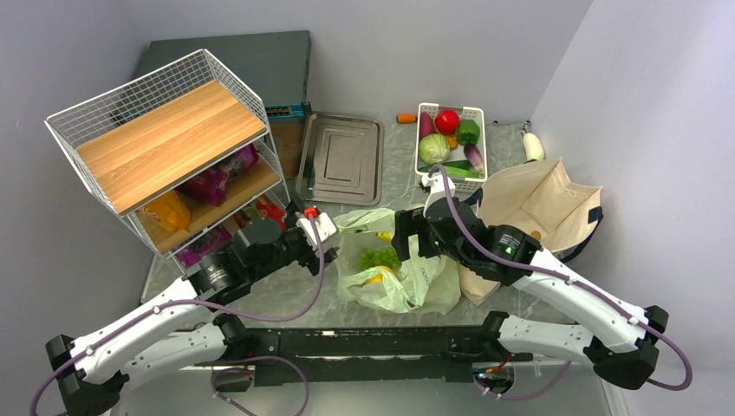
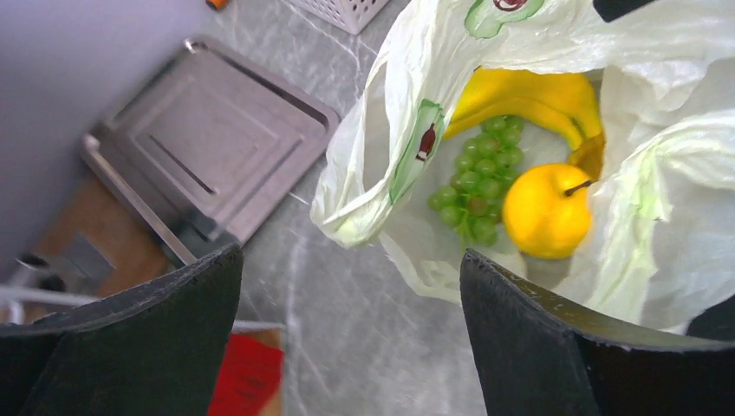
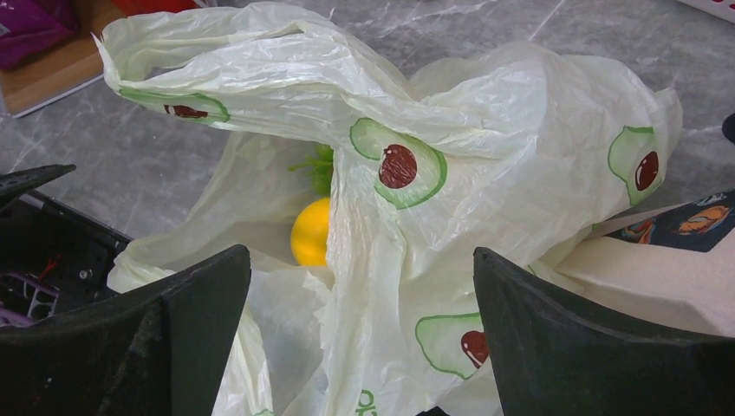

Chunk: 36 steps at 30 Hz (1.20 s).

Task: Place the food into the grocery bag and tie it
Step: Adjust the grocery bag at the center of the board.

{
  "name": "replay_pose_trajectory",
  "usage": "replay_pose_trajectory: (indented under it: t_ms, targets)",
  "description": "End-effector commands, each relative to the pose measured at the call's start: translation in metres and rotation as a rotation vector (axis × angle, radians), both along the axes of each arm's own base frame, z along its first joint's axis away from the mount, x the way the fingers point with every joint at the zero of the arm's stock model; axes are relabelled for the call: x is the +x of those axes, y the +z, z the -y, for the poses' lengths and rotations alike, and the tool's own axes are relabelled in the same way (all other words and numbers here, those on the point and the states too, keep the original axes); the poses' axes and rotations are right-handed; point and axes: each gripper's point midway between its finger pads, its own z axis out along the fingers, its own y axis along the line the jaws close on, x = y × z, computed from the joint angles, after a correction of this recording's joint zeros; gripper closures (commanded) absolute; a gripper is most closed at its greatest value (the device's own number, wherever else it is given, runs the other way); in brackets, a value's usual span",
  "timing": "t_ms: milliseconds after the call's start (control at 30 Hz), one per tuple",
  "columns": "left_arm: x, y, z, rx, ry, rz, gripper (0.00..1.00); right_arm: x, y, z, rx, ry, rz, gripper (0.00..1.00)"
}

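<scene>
In bag [image 2: 364,156], L wrist shows bananas [image 2: 529,95], R doesn't.

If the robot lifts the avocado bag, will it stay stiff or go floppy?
Probably floppy: the grocery bag is thin and crumpled into folds. It will likely sag, since bananas, grapes and a yellow fruit lie inside.

grocery bag [image 3: 520,173]: pale green, halved-avocado print with brown pits
grapes [image 2: 477,186]: green
bananas [image 2: 529,97]: yellow
pear [image 2: 546,212]: yellow
table [image 2: 364,347]: grey, marble-veined
tote [image 1: 537,204]: beige
</scene>
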Motion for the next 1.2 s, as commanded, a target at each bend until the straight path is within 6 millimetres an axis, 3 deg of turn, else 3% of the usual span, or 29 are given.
replay_pose_trajectory:
  t_ms: [0, 333, 400, 467, 567, 633, 800, 1167]
  targets:
    - [0.017, 0.014, 0.011, 0.136, -0.076, 0.240, 0.05, 0.007, 0.008, -0.002, 0.027, -0.025, 0.037, 0.00]
    - [0.032, 0.005, 0.038, 0.241, -0.168, 0.293, 0.16, 0.002, -0.002, 0.008, 0.046, -0.061, 0.030, 0.00]
    - [0.036, 0.001, 0.044, 0.261, -0.177, 0.288, 0.28, 0.000, -0.005, 0.010, 0.050, -0.064, 0.026, 0.00]
    - [0.041, 0.000, 0.050, 0.278, -0.181, 0.283, 0.45, -0.001, -0.009, 0.010, 0.049, -0.062, 0.017, 0.00]
    - [0.046, -0.009, 0.058, 0.310, -0.190, 0.257, 0.73, -0.004, -0.018, 0.010, 0.041, -0.059, -0.006, 0.00]
    - [0.051, -0.015, 0.059, 0.330, -0.178, 0.246, 0.99, -0.005, -0.024, 0.010, 0.038, -0.063, -0.015, 0.00]
    - [0.051, -0.008, 0.053, 0.309, -0.116, 0.169, 1.00, -0.002, -0.035, 0.006, 0.025, -0.060, -0.022, 0.00]
    - [0.011, 0.022, -0.004, 0.157, 0.058, -0.016, 1.00, 0.022, -0.052, -0.026, -0.068, -0.009, -0.028, 0.00]
